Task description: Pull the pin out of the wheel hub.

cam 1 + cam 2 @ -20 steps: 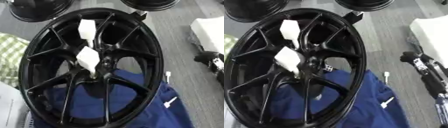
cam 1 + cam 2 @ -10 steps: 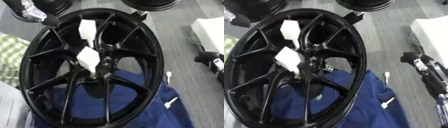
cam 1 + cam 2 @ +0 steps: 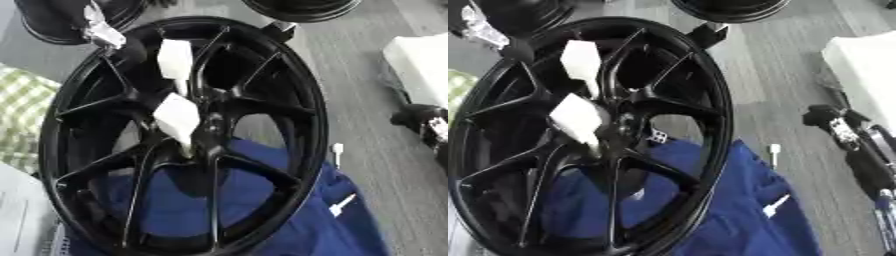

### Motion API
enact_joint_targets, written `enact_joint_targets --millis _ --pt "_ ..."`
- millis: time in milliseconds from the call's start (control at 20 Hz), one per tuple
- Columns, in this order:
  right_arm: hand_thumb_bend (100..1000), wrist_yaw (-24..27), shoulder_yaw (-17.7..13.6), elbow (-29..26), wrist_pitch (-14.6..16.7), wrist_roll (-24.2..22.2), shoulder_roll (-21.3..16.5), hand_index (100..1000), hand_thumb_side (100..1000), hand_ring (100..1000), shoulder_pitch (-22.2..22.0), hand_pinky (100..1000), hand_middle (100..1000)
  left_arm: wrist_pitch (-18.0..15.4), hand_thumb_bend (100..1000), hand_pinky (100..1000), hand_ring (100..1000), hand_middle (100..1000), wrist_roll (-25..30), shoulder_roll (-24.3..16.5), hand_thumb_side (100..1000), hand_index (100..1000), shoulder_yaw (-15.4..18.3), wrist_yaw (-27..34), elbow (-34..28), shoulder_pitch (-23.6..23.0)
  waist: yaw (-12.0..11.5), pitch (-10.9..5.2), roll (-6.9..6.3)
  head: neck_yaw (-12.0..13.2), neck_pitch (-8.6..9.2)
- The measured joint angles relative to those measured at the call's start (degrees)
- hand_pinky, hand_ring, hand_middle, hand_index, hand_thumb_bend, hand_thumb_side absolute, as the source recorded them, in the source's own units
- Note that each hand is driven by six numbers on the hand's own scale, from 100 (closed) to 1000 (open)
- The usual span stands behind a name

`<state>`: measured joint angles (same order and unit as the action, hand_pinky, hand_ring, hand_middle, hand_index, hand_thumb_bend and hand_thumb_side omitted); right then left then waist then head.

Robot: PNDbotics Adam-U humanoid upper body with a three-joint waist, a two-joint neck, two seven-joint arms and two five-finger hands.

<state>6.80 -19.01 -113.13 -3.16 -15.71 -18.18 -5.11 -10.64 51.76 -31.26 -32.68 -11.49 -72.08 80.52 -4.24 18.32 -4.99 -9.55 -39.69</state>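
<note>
Wheel hub [image 3: 188, 135] on blue cloth [image 3: 737, 210], left robot hand [image 3: 109, 37] at rim

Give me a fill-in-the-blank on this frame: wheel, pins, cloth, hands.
1. The wheel is ____ in colour.
2. The cloth under the wheel's lower part is ____.
3. The left hand reaches in at the wheel's upper ____ rim.
4. The lower pin at the hub is ____ in colour.

Missing words: black; blue; left; white

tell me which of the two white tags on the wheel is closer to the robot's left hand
The upper white tag, on the spoke near the rim, is closer: the left hand is beside it at the wheel's top left. The lower tag sits at the hub.
</note>
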Motion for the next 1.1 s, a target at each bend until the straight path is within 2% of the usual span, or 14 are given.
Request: enact_joint_targets --millis 450,1100 --pt "100 -0.13 0.01 0.04 -0.02 -0.01 0.00 775 730 812 0.07 1000 702 -0.27 564 822 808 771 -0.09 1.76 540 885 -1.02 -2.52 2.97 0.13 0.26 0.00 -0.02 0.11 0.00" --pt "100 -0.45 0.31 0.35 -0.24 -0.23 0.07 775 741 811 0.52 1000 702 -1.22 608 831 831 821 -0.31 3.13 459 886 -1.35 -7.98 5.00 0.13 0.65 0.01 -0.17 0.63 0.51"
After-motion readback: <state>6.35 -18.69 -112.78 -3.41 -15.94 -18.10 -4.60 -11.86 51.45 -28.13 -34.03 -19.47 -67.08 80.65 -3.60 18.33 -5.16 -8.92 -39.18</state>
